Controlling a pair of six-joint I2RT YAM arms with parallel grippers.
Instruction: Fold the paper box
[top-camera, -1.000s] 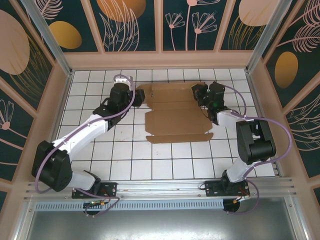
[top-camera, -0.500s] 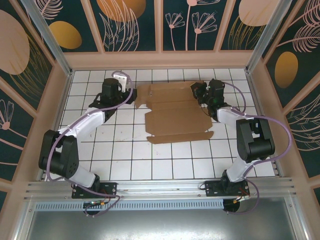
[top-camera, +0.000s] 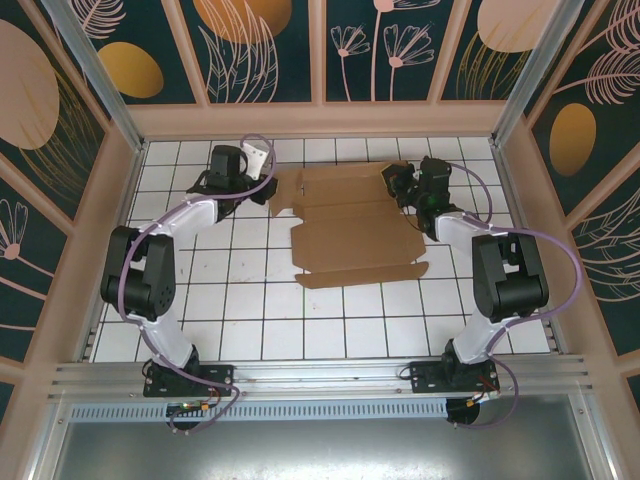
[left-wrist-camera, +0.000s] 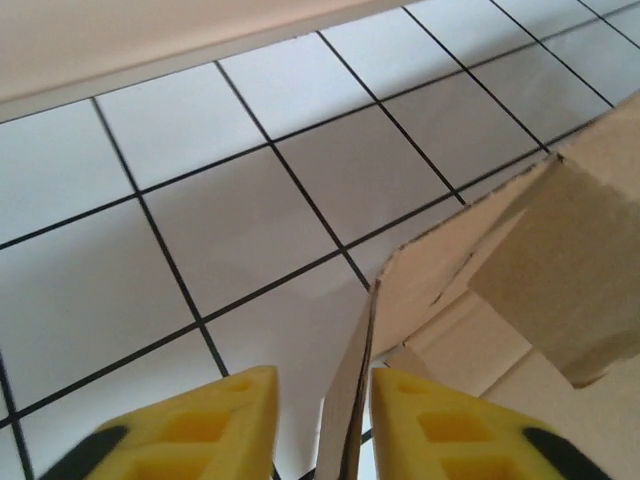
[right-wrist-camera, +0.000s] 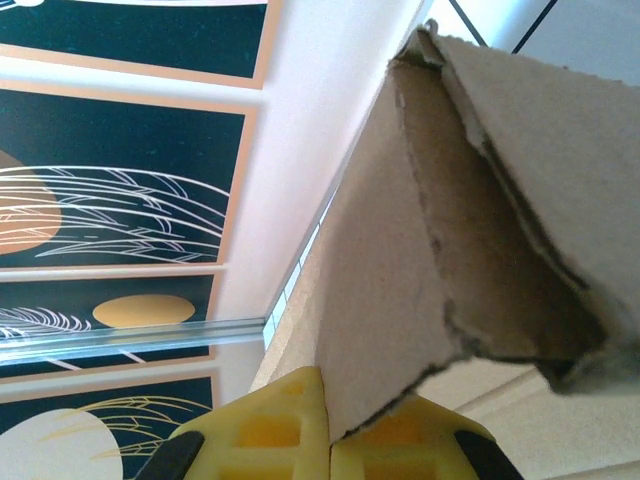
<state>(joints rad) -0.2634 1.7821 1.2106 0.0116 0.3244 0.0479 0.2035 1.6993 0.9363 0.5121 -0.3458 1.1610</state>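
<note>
1. Left gripper (left-wrist-camera: 323, 395): I logged its yellow fingers (left-wrist-camera: 190, 430) as set narrowly apart. A thin raised flap of the paper box (left-wrist-camera: 560, 270) stood edge-on between them. The flap lay close against the right-hand finger, and a sliver of floor showed on its other side, so it was not pinched.
2. Same item from above: the left gripper (top-camera: 262, 190) sat at the far-left corner of the sheet, with its arm stretched up the left side of the table.
3. Right gripper (right-wrist-camera: 345, 400): its yellow fingers (right-wrist-camera: 270, 430) were closed together on the lower edge of a ragged-edged brown flap, which rose away from the jaws.
4. Same item from above: the right gripper (top-camera: 397, 185) sat at the far-right corner of the sheet.
5. Paper box (top-camera: 350, 235): a plain brown die-cut sheet with creases. It lay mostly flat on the far half of the table, between the two grippers.
6. Tiled table (top-camera: 250, 300): white squares with dark grid lines.
7. Patterned wall (right-wrist-camera: 120, 200): dark panels with pale leaf and disc motifs, seen beyond the right flap.
</note>
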